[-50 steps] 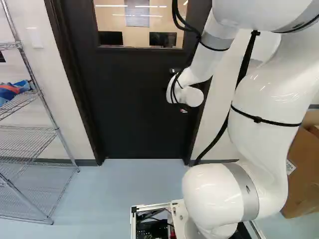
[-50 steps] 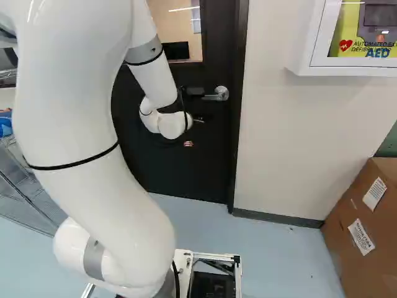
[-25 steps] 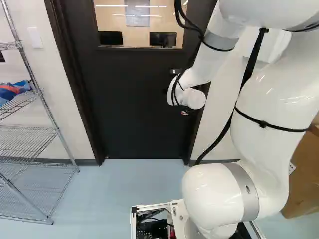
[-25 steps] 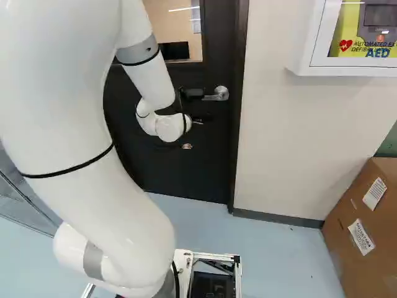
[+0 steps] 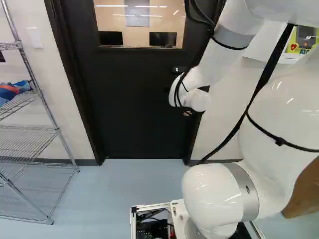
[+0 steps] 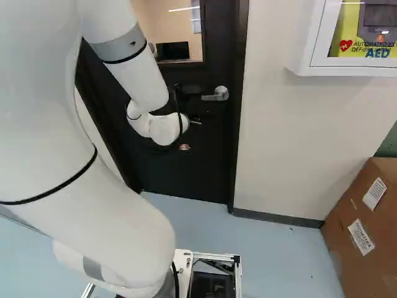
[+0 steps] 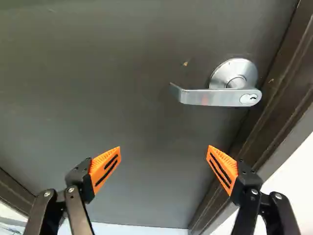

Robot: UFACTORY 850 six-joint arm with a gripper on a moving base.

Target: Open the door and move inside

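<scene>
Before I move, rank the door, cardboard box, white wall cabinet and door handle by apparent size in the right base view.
1. Door
2. Cardboard box and white wall cabinet: too alike to rank
3. Door handle

Door (image 5: 134, 109), black. Lever handle (image 7: 220, 97), silver. Finger pads (image 7: 100, 163), orange with black stripes. Arm (image 6: 111, 230), white, banded grey and black. Shelf (image 5: 22, 103), silver wire grid; cloth (image 5: 11, 89) at its edge, blue and orange-red. Floor (image 6: 273, 248), pale blue. Wall (image 6: 279, 143), off-white. Box (image 6: 384, 248), brown, white labels.
</scene>
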